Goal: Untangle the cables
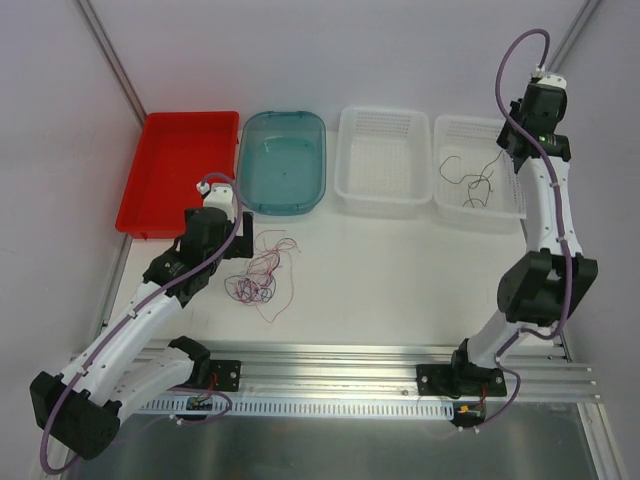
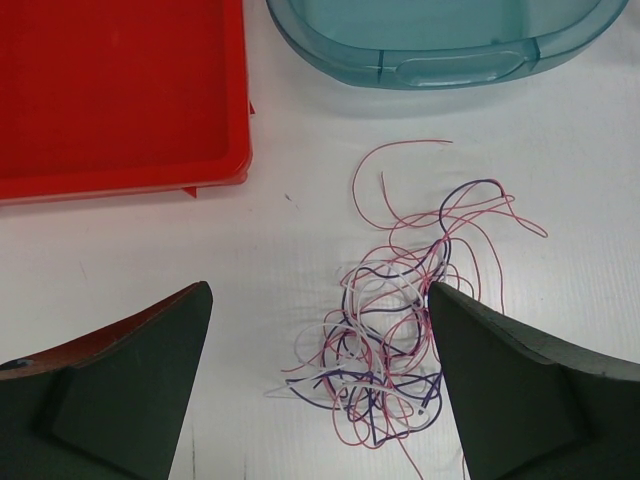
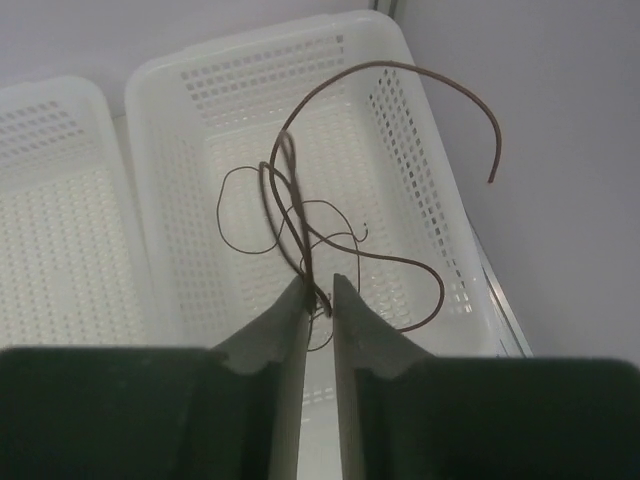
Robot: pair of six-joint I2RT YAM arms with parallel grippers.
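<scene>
I am holding my left claw [image 2: 320, 290] wide open right over the clump of cables [image 2: 385, 350]. The clump is lying on the worktop [image 2: 120, 250], just on the near side of the teal tub [image 2: 450, 40]. It is running longways from the tub toward me and sitting closer to the claw's right finger. My left arm is much the nearer one. My right claw [image 3: 318, 290] is pinching one brown wire [image 3: 290, 190] over the white basket [image 3: 250, 50] farthest right of the tub. I am seeing no writing anywhere.
</scene>
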